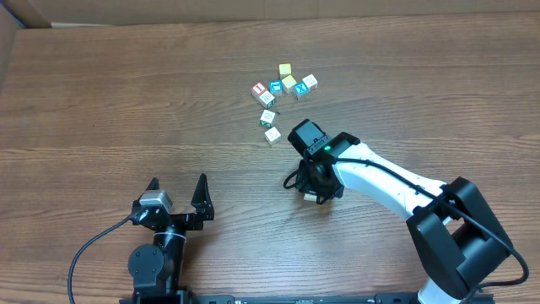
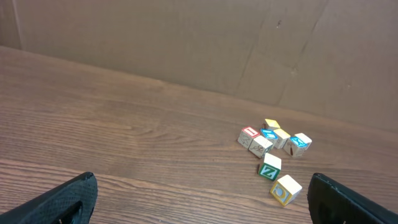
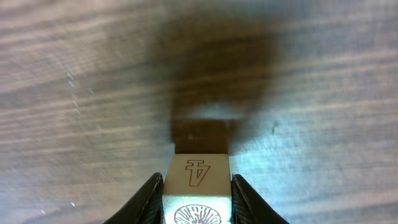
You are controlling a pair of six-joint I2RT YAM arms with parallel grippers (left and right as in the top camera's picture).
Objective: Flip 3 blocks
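Right hand (image 3: 198,188) clasps a block (image 3: 199,171) — face reads "4".

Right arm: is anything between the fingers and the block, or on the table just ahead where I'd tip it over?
Nothing visible. The block sits directly between the right gripper fingers, both against its sides, and the table ahead is bare wood with only a shadow. The cluster of cubes lies apart, farther up.
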